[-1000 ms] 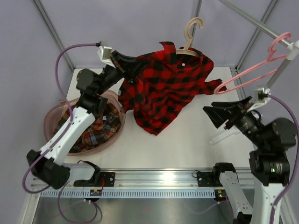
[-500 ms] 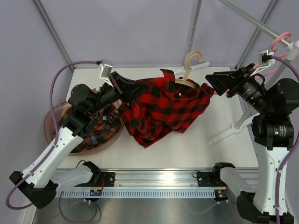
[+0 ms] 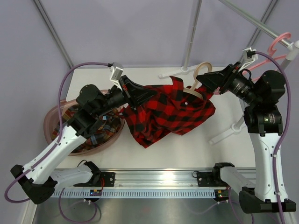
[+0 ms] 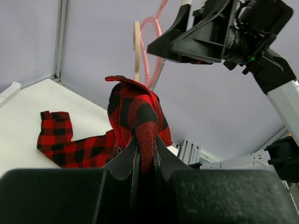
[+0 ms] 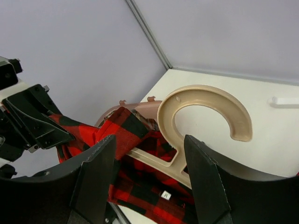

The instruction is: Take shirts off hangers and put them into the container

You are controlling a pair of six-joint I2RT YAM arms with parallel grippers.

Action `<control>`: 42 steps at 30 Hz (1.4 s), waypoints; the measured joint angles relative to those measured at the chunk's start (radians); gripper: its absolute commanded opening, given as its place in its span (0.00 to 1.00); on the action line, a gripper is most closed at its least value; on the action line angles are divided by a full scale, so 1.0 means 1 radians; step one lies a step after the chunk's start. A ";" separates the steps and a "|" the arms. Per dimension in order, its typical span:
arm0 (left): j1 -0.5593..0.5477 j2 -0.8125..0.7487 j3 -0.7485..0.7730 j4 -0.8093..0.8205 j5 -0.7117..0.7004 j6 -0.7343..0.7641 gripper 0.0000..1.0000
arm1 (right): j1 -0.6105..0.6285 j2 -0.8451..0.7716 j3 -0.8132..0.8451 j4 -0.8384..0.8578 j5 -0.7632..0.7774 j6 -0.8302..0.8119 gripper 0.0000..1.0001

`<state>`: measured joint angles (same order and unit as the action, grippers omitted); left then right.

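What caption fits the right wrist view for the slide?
Open right hand straddles the beige hanger, red-and-black shirt draped below it.

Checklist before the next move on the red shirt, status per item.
1. Left claw shut on red shirt: ok.
2. Right claw open, straddling beige hanger neck: ok.
3. Hanger hook free of the rack: ok.
4. Hanger out of the shirt: not ok, its arms are inside.
5. Plaid shirt in basin: ok.
6. Room left in basin: cannot tell, left arm covers it.

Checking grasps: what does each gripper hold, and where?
Left gripper pinches a fold of the red shirt. Right gripper, open, straddles the neck of the beige hanger.
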<state>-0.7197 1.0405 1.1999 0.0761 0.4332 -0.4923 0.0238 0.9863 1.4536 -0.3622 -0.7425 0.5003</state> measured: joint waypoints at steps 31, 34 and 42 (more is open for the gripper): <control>-0.045 0.028 0.107 -0.108 -0.037 0.081 0.00 | 0.168 -0.002 -0.140 -0.052 0.230 -0.130 0.61; -0.045 0.015 0.105 -0.108 -0.037 0.077 0.00 | 0.182 0.019 -0.139 -0.041 0.229 -0.124 0.53; -0.045 -0.014 0.066 -0.104 -0.042 0.077 0.04 | 0.217 0.053 -0.099 -0.004 0.251 -0.055 0.00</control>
<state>-0.7647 1.0260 1.2659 -0.0280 0.3908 -0.4152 0.2413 1.0389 1.3544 -0.3660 -0.4919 0.4458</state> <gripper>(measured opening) 0.108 0.220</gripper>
